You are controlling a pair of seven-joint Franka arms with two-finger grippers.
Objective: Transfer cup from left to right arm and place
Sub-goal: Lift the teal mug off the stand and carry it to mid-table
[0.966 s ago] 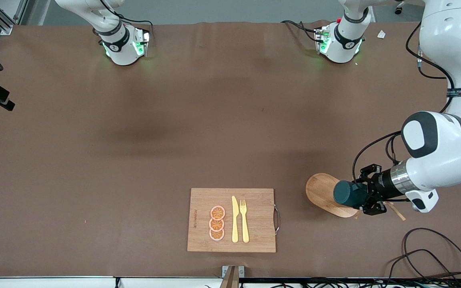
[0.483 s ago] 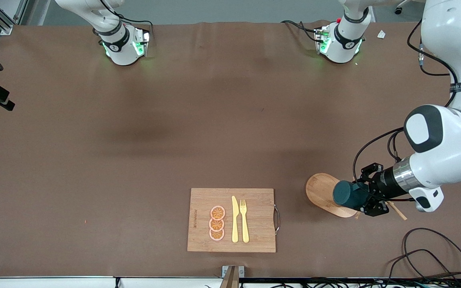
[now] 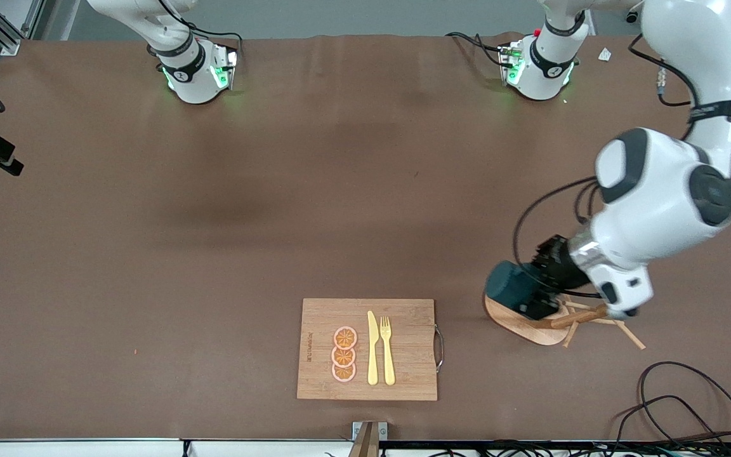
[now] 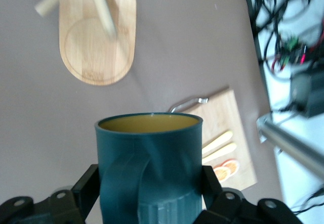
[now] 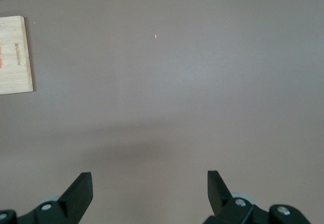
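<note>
The right gripper (image 5: 147, 193) waits with fingers spread wide over bare brown table (image 3: 213, 222), holding nothing. At the wooden chopping board's (image 3: 315, 317) three o'clock, over the wooden peg stand (image 3: 518, 320), the left gripper (image 4: 147, 193) clamps the ribbed dark teal cup (image 3: 510, 287). Its yellow interior looks empty. Carry it level toward mid-table, leaving the rim clear for the handover.

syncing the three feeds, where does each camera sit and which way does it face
Front view: high across the table, facing both bases; left arm holds the cup over the peg stand.
Left wrist view: on the left gripper, over cup and cutting board.
Right wrist view: on the open right gripper, over bare table.
Shared: the cutting board.
</note>
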